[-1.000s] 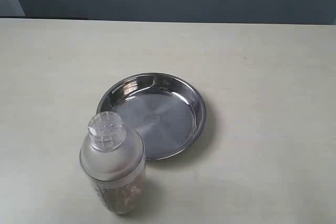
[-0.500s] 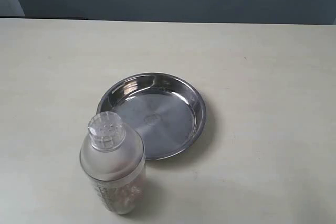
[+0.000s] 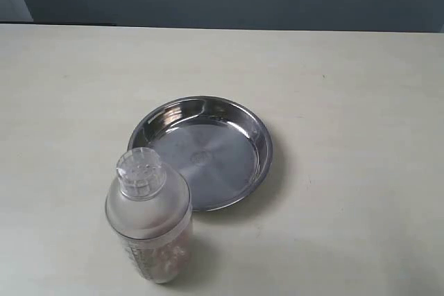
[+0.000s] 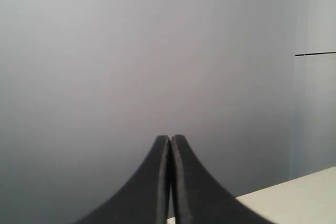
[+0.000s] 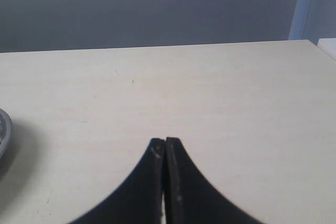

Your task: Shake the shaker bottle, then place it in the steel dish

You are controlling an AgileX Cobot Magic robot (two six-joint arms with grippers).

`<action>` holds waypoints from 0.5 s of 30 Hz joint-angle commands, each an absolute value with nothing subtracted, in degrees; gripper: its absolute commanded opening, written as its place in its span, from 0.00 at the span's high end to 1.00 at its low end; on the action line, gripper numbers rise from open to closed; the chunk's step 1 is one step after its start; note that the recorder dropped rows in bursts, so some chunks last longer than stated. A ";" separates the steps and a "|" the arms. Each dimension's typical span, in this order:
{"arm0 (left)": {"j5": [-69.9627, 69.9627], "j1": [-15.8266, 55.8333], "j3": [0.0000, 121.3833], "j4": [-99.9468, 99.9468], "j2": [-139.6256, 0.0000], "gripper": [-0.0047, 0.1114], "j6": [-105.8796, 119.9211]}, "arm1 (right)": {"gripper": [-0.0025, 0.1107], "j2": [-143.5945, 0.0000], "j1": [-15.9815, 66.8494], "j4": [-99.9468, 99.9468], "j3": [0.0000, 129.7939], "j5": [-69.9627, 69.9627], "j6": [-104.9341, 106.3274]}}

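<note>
The shaker bottle stands upright on the pale table near the front left, its frosted dome and small cap on top and brown granules inside. Just behind and to its right lies the round steel dish, with nothing in it. Neither arm shows in the exterior view. My left gripper is shut with nothing between its fingers, facing a grey wall. Above bare table, my right gripper is also shut on nothing, and the dish's rim shows at the edge of its wrist view.
The pale table stretches wide around the dish and bottle, with a dark wall behind its far edge. In the left wrist view only a corner of the table shows.
</note>
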State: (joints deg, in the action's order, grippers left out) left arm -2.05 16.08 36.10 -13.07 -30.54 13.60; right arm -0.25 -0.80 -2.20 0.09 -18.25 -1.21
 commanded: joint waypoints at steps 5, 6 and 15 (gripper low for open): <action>-13.59 17.85 23.70 -10.45 -33.37 0.95 5.77 | 0.99 0.00 -0.60 -2.04 0.00 -17.57 -1.14; -18.05 18.64 20.35 -6.95 -33.37 0.95 1.67 | 0.99 0.00 -0.60 -2.04 0.00 -17.57 -1.14; -48.65 20.34 3.92 9.18 -40.80 0.33 -15.44 | 0.99 0.00 -0.60 -2.04 0.00 -17.57 -1.14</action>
